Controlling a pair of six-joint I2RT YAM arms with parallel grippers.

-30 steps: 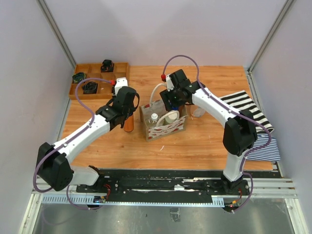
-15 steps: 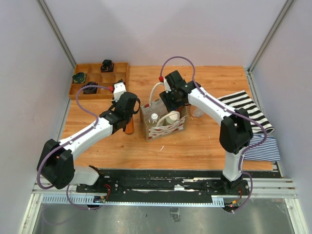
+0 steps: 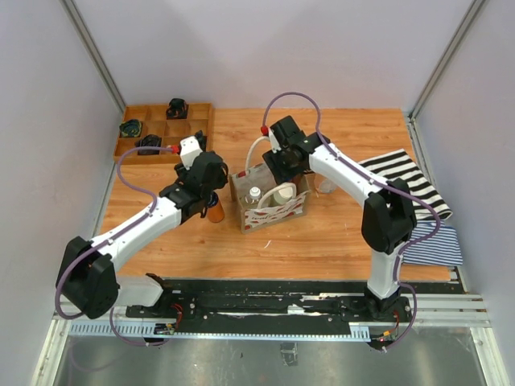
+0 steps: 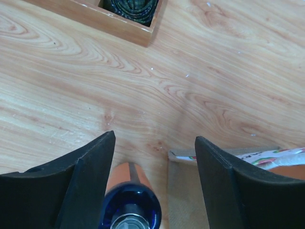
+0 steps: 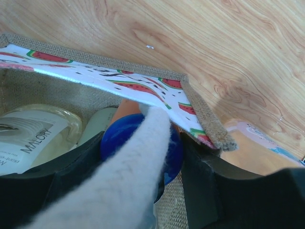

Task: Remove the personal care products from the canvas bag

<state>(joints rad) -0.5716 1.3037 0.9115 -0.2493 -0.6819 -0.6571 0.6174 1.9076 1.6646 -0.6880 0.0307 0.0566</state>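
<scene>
Only readable text: "MALORY", printed on the white label of the clear jar [image 5: 37, 136] inside the canvas bag [image 5: 206, 125], right wrist view. The line under it is cut off. My other views show nothing legible.

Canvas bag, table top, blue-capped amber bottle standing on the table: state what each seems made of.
Beige boxy canvas bag: coarse open-weave fabric, jute-like and matt. Its watermelon-printed face looks smoother.
Light wooden table top: wood or wood-look laminate, with flowing grain and a faint sheen.
Blue-capped amber bottle: smooth body, glass or plastic, cannot tell. The cap is glossy with highlights, likely plastic.
</scene>
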